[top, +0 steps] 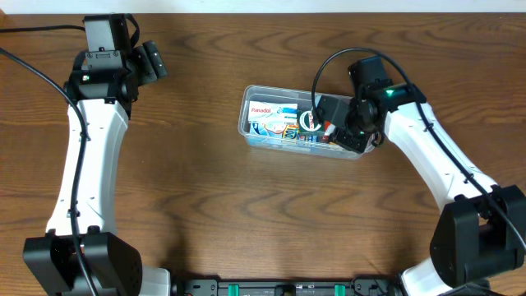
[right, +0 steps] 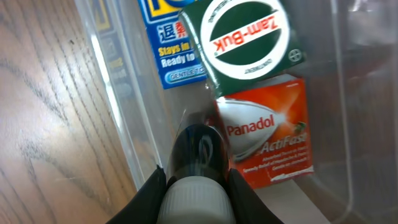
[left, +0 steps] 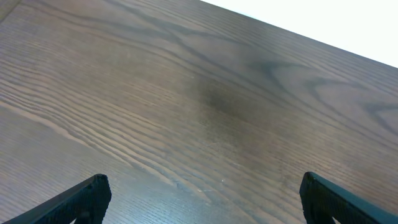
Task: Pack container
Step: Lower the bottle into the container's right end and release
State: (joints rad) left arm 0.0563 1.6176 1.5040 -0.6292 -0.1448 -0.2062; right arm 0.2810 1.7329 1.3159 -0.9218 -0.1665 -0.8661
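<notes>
Far-left corner of bench: left gripper (top: pixel 153 61) has its fingers spread wide with nothing between them, well apart from the container. Mid-bench, toward the far edge: container (top: pixel 245 115) holds a blue box (right: pixel 168 43), a green Zam-Buk box (right: pixel 249 37) and a Panadol ActiFast box (right: pixel 267 137). Inside its right end: right gripper (top: pixel 332 131) is clamped on a dark bottle (right: pixel 198 146) with a pale cap.

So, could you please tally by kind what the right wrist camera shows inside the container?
Boxes: 3 (blue box, green Zam-Buk box, red Panadol box)
Bottles: 1 (dark bottle, white cap)
Total in the container: 4
</notes>
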